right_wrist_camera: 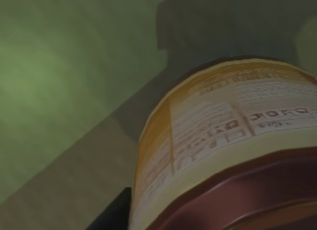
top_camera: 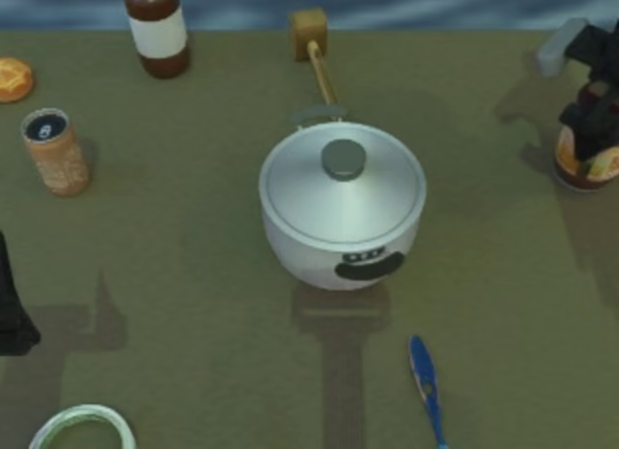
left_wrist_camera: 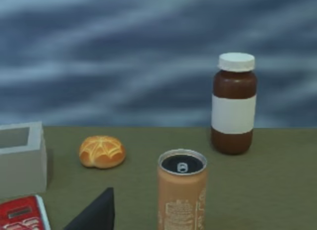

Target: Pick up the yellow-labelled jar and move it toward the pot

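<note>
The yellow-labelled jar is filling the right wrist view, its lid end cut off by the frame. From above, the right gripper is covering most of the jar at the counter's right edge; I cannot tell how far its fingers are open. The pot is sitting well apart, mid-counter. The left arm is idling, mostly cut off, at the left edge.

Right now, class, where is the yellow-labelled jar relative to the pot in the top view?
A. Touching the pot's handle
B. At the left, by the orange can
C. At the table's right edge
C: the yellow-labelled jar sits far right of the pot, under the right gripper.
</note>
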`<state>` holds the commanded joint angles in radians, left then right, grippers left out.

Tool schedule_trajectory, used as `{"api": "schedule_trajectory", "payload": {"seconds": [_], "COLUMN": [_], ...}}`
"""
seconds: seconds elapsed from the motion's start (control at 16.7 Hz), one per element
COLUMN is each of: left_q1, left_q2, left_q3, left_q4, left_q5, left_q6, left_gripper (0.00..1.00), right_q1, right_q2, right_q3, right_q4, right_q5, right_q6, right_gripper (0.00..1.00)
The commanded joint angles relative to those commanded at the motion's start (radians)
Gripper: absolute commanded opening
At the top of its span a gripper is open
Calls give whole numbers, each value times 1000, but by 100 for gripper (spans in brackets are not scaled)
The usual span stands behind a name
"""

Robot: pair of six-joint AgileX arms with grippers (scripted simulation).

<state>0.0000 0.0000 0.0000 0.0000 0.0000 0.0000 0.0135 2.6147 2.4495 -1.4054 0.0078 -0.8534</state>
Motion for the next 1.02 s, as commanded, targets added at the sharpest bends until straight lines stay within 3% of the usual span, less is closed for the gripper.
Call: {"api": "schedule_trajectory", "payload": {"seconds": [0.36, 1.02], "left_q1": [0, 0], "left_q2": [0, 0], "left_q3": [0, 0], "left_q4": [0, 0], "left_q5": [0, 0], "left_q6": [0, 0], "left_gripper": [100, 100], "right_q1": [-1, 16], "right_q2": [-38, -532], "right_q3": [-38, -524], "right_q4": [0, -8], "right_q5": [-2, -6], "right_q6": [2, 5], "right_gripper": [0, 0]}}
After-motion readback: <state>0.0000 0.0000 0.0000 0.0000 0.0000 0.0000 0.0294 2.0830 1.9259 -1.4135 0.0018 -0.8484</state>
